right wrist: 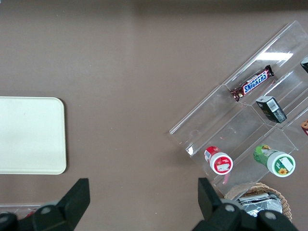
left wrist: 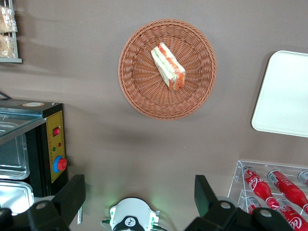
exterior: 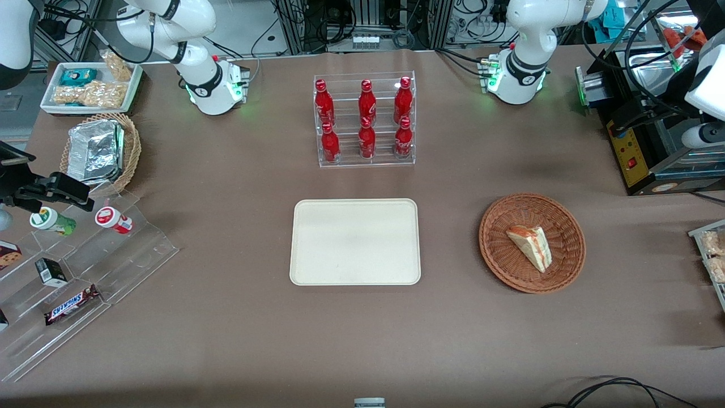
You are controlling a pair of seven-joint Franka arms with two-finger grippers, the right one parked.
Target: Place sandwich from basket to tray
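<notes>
Sandwich [exterior: 530,245] sits on its side in reddish-brown basket [exterior: 498,258] on worktop [exterior: 226,317] toward working arm's end, well apart from the bare cream tray [exterior: 355,241] beside it, w/ the hand [left wrist: 139,197] high above worktop, fingers [left wrist: 72,195] spread wide apart, holding nothing.

Sandwich [exterior: 529,246] in basket [exterior: 500,256], beside tray [exterior: 355,272] toward working arm's end; gripper [left wrist: 139,199] open high above table, well apart from basket.
</notes>
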